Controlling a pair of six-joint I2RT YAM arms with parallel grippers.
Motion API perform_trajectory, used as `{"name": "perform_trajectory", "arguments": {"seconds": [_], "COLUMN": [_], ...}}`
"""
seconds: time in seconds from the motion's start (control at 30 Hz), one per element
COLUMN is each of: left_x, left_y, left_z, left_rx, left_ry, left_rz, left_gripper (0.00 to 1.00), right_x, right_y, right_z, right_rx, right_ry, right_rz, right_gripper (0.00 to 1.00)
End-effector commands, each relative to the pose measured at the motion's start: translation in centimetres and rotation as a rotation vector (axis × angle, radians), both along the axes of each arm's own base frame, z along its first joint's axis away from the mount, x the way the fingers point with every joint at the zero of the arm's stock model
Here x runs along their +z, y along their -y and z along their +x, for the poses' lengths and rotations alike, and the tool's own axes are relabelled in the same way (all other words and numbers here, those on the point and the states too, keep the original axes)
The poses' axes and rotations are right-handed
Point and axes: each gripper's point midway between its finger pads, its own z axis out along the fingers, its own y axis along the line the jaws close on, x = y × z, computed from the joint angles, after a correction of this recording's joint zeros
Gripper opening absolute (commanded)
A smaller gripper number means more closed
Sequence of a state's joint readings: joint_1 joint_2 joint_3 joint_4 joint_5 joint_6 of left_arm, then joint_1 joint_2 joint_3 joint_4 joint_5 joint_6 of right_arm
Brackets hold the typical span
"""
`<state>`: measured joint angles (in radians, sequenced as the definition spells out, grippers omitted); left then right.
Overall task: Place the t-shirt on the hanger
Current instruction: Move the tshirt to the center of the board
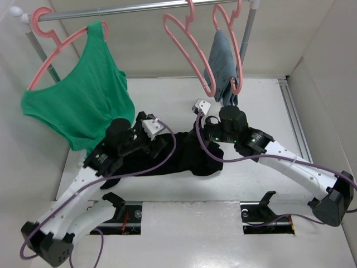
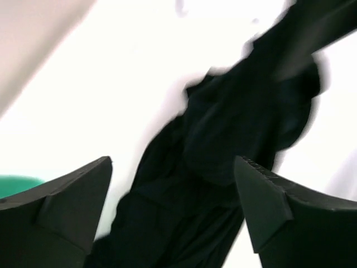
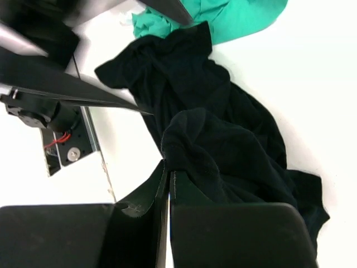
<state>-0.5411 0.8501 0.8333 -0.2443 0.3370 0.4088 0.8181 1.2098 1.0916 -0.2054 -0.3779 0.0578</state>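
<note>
The left gripper (image 2: 173, 164) hovered with its jaws apart over the black short-sleeved cloth t-shirt (image 1: 187, 156), which lay crumpled on the white bench (image 1: 262, 106). The empty salmon-pink plastic clothes hanger (image 1: 189, 56) hung from the metal rail (image 1: 122, 10) behind it. The right gripper (image 3: 169, 167) had its jaws together, pinching a raised fold of the t-shirt.

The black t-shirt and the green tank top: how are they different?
The black cloth t-shirt lies on the white table, while the green cloth tank top hangs from a pink plastic hanger. The t-shirt is crumpled into folds, but the tank top hangs spread out and mostly smooth. One is black and the other is bright green. Both are soft cloth tops.
</note>
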Motion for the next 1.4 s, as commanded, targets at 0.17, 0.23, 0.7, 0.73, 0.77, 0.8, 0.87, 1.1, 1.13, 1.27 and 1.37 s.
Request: {"name": "perform_trajectory", "arguments": {"seconds": [0.17, 0.23, 0.7, 0.73, 0.77, 0.8, 0.87, 1.1, 1.13, 1.27, 1.37], "left_x": [6.1, 4.3, 0.6, 0.7, 0.7, 1.2, 1.8, 1.8, 1.1, -0.3, -0.8], "left_y": [2.8, 3.3, 5.6, 5.7, 5.7, 5.6, 5.5, 4.9, 4.6, 3.9, 3.4], "left_z": [-8.5, -7.6, -3.2, -3.3, -3.3, -3.1, -2.9, -2.4, -2.3, -1.5, -0.9], "left_rx": [-0.381, -0.382, -0.537, -0.547, -0.547, -0.524, -0.501, -0.427, -0.41, -0.331, -0.274], "left_ry": [0.052, 0.008, 0.089, 0.088, 0.088, 0.1, 0.107, 0.067, 0.042, 0.014, 0.008], "left_rz": [-0.232, -0.198, 0.056, 0.05, 0.05, 0.041, 0.037, 0.03, 0.029, 0.031, 0.032], "left_gripper": [0.99, 0.99, 0.46, 0.25, 0.09, 0.0, 0.0, 0.0, 0.0, 0.0, 0.0], "right_x": [3.5, 4.1, 5.1, 4.2, 4.2, 3.6, 3.2, 3.1, 3.0, 6.1, 7.9], "right_y": [-2.1, -2.5, -1.2, -1.2, -1.2, -1.3, -1.1, 2.7, 3.5, 4.7, 4.5], "right_z": [-1.3, -2.1, -4.3, -4.0, -4.0, -3.9, -3.5, -3.7, -4.0, -6.8, -9.0], "right_rx": [0.124, 0.175, 0.249, 0.246, 0.246, 0.253, 0.244, 0.164, 0.156, 0.22, 0.326], "right_ry": [0.102, 0.131, 0.23, 0.222, 0.222, 0.215, 0.221, 0.215, 0.206, 0.231, 0.208], "right_rz": [0.065, 0.073, 0.047, 0.02, 0.02, -0.007, -0.044, -0.192, -0.209, -0.134, -0.088], "right_gripper": [0.0, 0.0, 0.0, 0.0, 0.0, 0.05, 0.2, 0.81, 0.82, 0.84, 0.83]}}
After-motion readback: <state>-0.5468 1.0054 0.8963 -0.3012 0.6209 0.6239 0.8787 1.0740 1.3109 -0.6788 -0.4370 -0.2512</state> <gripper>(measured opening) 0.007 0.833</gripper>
